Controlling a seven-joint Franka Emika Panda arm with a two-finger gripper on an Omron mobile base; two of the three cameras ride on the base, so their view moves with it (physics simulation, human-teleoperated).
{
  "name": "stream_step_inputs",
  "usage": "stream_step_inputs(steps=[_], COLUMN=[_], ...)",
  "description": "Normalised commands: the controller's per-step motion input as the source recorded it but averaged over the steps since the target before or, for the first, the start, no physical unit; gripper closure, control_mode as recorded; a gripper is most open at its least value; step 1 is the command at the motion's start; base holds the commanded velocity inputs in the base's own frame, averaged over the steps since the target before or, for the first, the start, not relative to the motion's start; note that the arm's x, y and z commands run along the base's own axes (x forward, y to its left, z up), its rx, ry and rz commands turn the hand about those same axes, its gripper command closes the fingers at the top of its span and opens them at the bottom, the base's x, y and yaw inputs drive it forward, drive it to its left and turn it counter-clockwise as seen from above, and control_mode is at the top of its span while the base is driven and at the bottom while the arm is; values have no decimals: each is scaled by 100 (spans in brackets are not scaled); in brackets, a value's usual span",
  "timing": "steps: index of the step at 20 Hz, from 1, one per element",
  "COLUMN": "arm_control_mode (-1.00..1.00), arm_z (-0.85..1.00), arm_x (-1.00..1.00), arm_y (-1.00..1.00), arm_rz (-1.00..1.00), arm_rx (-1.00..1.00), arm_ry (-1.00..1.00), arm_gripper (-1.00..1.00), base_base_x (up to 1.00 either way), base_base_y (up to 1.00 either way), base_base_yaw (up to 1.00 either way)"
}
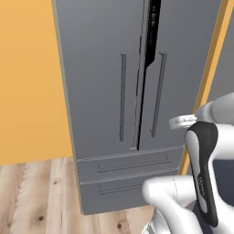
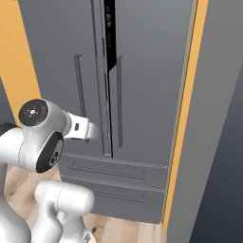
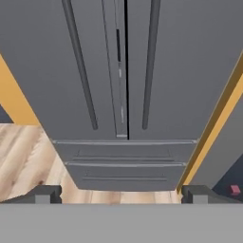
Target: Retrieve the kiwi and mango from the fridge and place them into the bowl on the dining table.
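the gripper (image 3: 121,193) is released, its two finger tips (image 3: 45,193) spread wide at 6 o'clock in the hand view and touching nothing. beyond them lies pale wood floor (image 3: 21,152), then the fridge (image 3: 118,71) at 12 o'clock, straight ahead: two lower drawers (image 3: 124,163), and above them its french doors (both closed, a thin dark gap between the long bar handles (image 1: 122,98)). orange wall (image 1: 27,77) flanks it

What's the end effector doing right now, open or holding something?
End effector: open, holding nothing, facing the fridge.
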Motion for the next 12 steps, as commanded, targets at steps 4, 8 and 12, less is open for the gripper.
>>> stream_step_inputs(steps=[4, 8, 12], arm_control_mode=[-100, -100, -100], arm_z=[13, 26, 29], arm_x=[32, 45, 62], arm_y=[-20, -22, -16], arm_rz=[0, 0, 0], arm_rx=[0, 0, 0], arm_ry=[0, 0, 0], arm_gripper=[-100, -100, -100], base_base_x=[0, 0, 0], base_base_y=[0, 0, 0], base_base_yaw=[0, 0, 0])
